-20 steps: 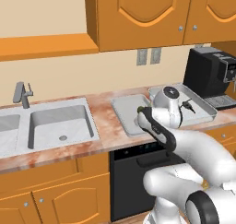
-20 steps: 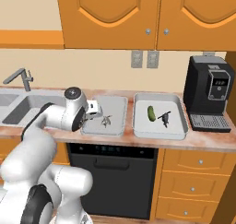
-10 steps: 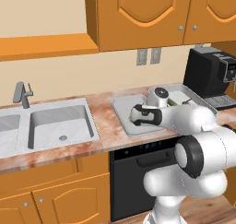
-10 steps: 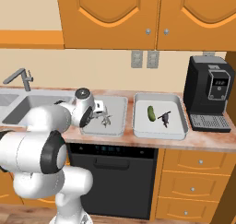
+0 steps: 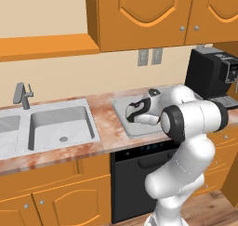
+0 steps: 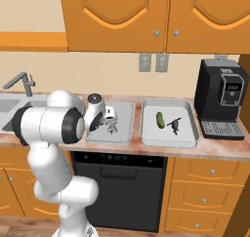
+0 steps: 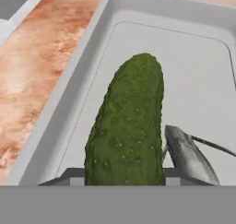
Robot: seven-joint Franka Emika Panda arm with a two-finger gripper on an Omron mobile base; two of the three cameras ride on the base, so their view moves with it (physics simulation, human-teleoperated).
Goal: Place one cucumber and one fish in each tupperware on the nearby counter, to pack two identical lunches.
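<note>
A bumpy dark green cucumber (image 7: pixel 126 126) sits gripped in the pincer (image 7: pixel 124 179) above a smooth pale grey tray (image 7: pixel 97 38) on the marbled bench (image 7: pixel 37 57). A grey fish (image 7: pixel 189 158) lies alongside, its tail cut off.

The left base view looks forward and down from behind the arm, taking in the sink (image 5: pixel 60 127) and counter (image 5: pixel 104 122). The right base view faces the same counter from the other side. Both share the near tray (image 6: pixel 124 115). The hand view sits close above that tray.
</note>
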